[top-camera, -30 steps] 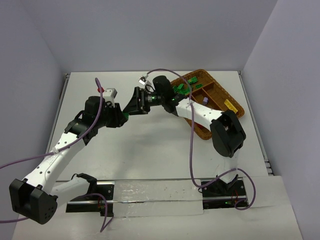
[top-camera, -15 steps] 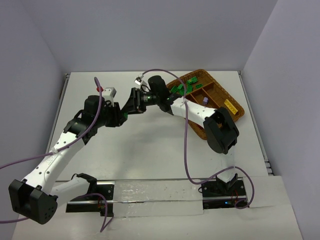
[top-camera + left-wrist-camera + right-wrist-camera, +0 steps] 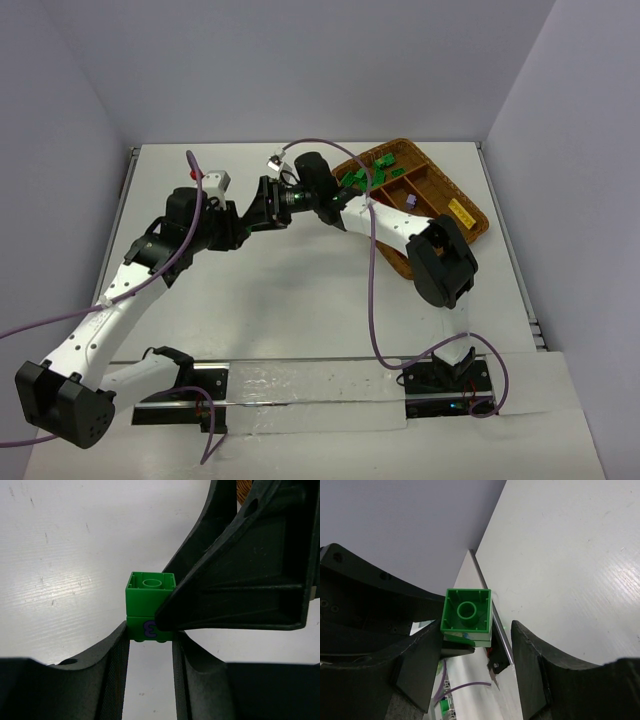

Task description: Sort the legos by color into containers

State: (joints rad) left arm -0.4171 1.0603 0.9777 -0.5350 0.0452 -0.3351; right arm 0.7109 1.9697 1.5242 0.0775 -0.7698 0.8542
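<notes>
Two green legos (image 3: 149, 596) stacked together hang above the white table with my left gripper (image 3: 150, 636) shut on the lower one, which bears a purple mark. My right gripper (image 3: 477, 630) is open around the same stack (image 3: 466, 616), one finger (image 3: 235, 575) pressing its side and a gap at the other finger (image 3: 540, 670). In the top view the two grippers (image 3: 240, 225) (image 3: 260, 208) meet left of the table's middle and hide the stack. The wicker tray (image 3: 440, 176) at back right holds several green legos (image 3: 360, 178), a lilac one (image 3: 411, 201) and a yellow one (image 3: 462, 210) in separate compartments.
The right arm's forearm (image 3: 400, 228) stretches across the tray's near side. Purple cables (image 3: 375, 290) loop over both arms. A metal rail (image 3: 300, 385) runs along the near edge between the arm bases. Grey walls close in the table on three sides.
The right arm has barely moved, its gripper already at the left gripper's green stack. The left gripper has shifted slightly up and still holds the stack.
</notes>
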